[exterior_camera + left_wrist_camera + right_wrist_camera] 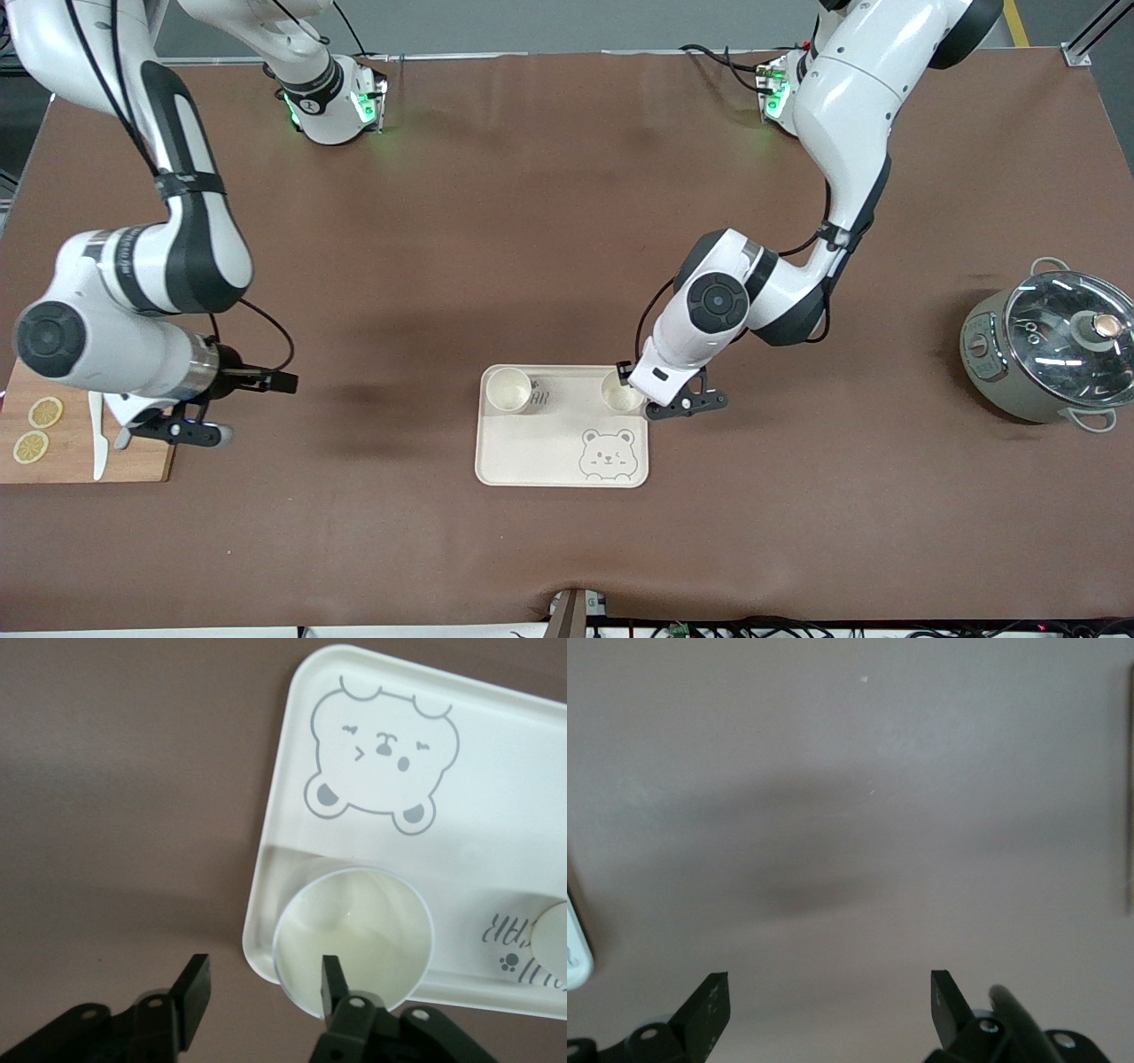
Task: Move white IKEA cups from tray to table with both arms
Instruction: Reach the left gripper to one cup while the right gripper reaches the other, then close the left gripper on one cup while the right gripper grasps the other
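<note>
- Front view is showing a bear-printed tray (pixel 532 461) lying on the brown table (pixel 549 221), with two white IKEA cups standing upright in its two corners farthest from the front camera.
- One cup (pixel 508 389) is sitting alone in the corner toward the right arm's end of the table, beside some small printed lettering.
- The other cup (pixel 621 393) is sitting in the corner toward the left arm's end, and the left gripper (pixel 640 396) is hanging right at its rim.
- Left wrist view is showing that gripper (pixel 264 988) with its fingers spread apart: one finger (pixel 331 981) is dipping inside the cup (pixel 354 939), the other is standing outside the cup and off the tray's (pixel 496 815) edge, so the wall is sitting between them with a clear gap, and they are not pinching it.
- The right gripper (pixel 182 431) is moving just past the edge of a wooden cutting board (pixel 133 465) at the right arm's end of the table; two lemon slices (pixel 37 429) and a white knife (pixel 97 439) are lying on that board.
- Right wrist view is showing its fingers (pixel 709 1005) wide apart over bare table, holding nothing.
- A grey-green pot (pixel 1045 354) with a glass lid is standing at the left arm's end of the table, well apart from the tray.
</note>
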`<move>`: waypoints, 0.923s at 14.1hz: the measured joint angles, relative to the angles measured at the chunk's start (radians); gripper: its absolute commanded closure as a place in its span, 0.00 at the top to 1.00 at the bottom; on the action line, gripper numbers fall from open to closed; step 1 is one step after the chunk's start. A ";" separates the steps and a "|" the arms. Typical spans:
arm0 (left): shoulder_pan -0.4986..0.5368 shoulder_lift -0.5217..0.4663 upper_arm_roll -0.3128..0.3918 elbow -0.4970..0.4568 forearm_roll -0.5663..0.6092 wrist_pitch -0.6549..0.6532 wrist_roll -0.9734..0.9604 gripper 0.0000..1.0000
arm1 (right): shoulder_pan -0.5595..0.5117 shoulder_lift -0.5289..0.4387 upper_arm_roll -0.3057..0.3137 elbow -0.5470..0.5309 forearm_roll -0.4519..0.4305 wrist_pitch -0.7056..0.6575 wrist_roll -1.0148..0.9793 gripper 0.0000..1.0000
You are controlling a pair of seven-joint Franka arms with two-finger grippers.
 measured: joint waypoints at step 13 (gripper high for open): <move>0.032 -0.054 0.015 0.054 0.005 -0.034 0.002 0.00 | 0.271 0.097 0.007 0.008 0.114 0.203 0.570 1.00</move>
